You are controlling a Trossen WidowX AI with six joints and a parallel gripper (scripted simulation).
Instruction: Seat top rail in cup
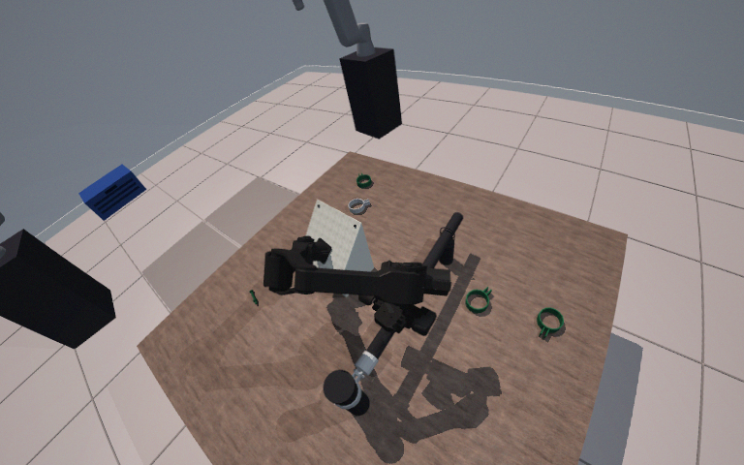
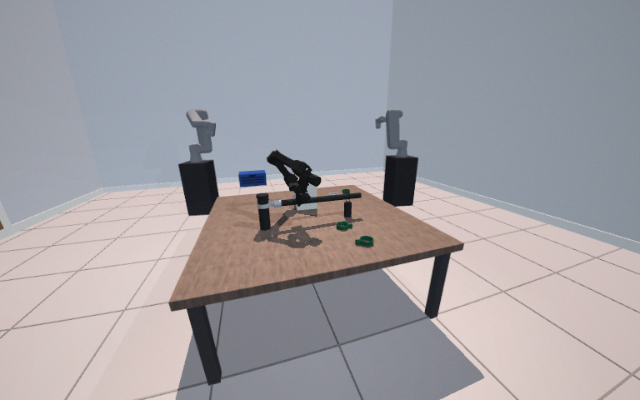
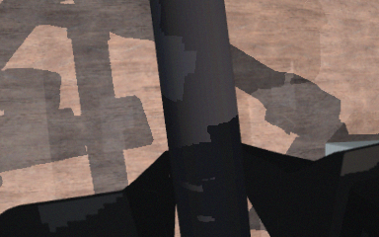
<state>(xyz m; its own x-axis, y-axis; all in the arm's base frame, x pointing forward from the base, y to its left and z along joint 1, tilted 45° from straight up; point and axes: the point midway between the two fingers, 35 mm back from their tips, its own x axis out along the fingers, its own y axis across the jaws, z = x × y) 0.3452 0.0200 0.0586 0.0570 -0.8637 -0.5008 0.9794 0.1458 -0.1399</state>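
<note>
the gripper (image 1: 395,318) is closed on the rail (image 1: 439,249) at the frame centre; its end meets the cup (image 1: 366,361) lower down. push straight along the rail until seated, keeping the band (image 1: 347,404) high.

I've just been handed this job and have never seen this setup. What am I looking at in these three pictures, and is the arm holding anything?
One black robot arm stands on a wooden table. The first picture looks down from overhead, the second across the room, and the third from a camera on the arm's wrist.

A dark rail runs level above the table, from a short post to a bigger post with a pale band near its cap. The rail's end meets a grey cup beside that band.

The tool is shut on the rail; the wrist picture shows the rail up close between its dark fingers.

Green rings and a grey ring lie loose on the table.
</note>
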